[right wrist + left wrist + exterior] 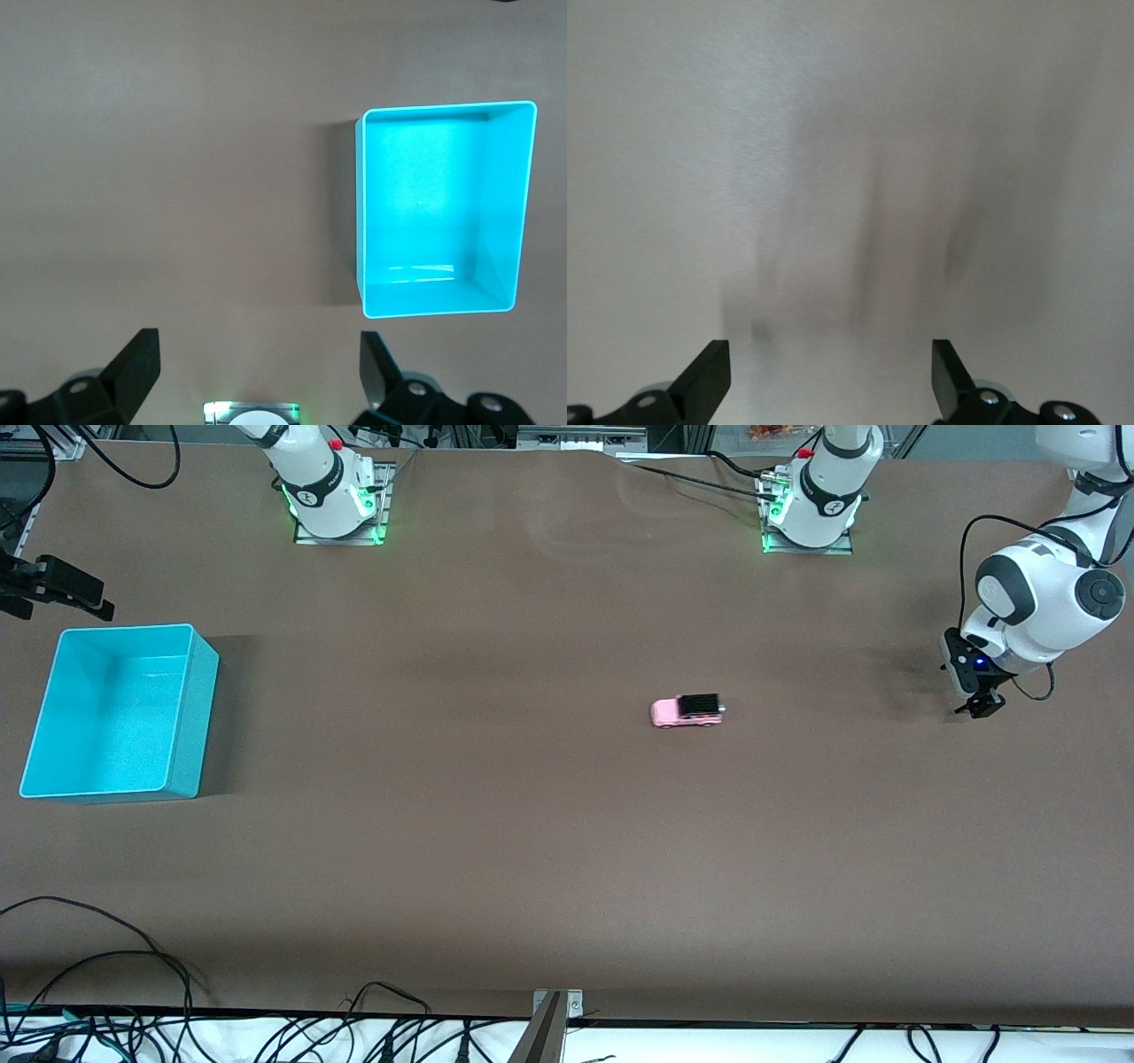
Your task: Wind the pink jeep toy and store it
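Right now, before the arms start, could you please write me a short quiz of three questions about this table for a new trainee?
1. True or false: the pink jeep toy already lies inside the turquoise bin.
2. Which gripper hangs closer to the jeep? A) left gripper B) right gripper
3. Fill in: both grippers' jaws stand ____.

Key: 1 false, the jeep stands on the bare table, mid-table, and the bin is empty. 2 A. 3 open.

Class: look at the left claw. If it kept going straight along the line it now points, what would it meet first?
The bare brown table, most likely. The left claw hangs open, pointing down at empty surface near the left arm's end; the pink jeep toy lies well aside from that line. Depth is hard to judge.
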{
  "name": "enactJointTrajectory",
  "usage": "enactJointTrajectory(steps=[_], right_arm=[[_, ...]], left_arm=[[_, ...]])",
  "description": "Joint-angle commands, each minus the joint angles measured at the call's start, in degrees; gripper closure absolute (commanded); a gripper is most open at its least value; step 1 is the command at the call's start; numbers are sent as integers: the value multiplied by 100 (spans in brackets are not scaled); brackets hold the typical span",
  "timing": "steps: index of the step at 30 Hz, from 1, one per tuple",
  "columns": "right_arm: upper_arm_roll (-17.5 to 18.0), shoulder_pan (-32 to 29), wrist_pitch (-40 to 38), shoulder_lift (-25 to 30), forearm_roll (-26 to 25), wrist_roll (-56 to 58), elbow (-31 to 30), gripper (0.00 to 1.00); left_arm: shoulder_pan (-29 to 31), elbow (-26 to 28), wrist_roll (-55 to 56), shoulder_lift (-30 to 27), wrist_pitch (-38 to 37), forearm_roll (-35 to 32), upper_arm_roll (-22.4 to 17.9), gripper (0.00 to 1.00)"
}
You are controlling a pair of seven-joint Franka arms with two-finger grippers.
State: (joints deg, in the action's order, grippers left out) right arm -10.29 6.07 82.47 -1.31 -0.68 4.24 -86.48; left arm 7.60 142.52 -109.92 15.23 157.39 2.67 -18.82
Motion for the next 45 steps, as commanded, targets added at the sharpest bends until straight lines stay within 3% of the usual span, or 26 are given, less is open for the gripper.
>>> enactJointTrajectory(steps=[1,16,38,45], right_arm=[[-44,-36,-152,-36,33,16,167,0],[-44,-27,-152,-36,41,7,167,0],[-17,-18,-134,-36,-134,16,167,0],[-17,-18,-134,-45,-134,16,167,0]], left_arm=[[-171,-32,-214,-407,-323,182,-60,0],[-180,-32,-214,-1180,-349,173,-52,0],[-153,30,-206,-1435,-428,173,-43,0],[-180,-58,-214,-1778,-516,146,54,0]])
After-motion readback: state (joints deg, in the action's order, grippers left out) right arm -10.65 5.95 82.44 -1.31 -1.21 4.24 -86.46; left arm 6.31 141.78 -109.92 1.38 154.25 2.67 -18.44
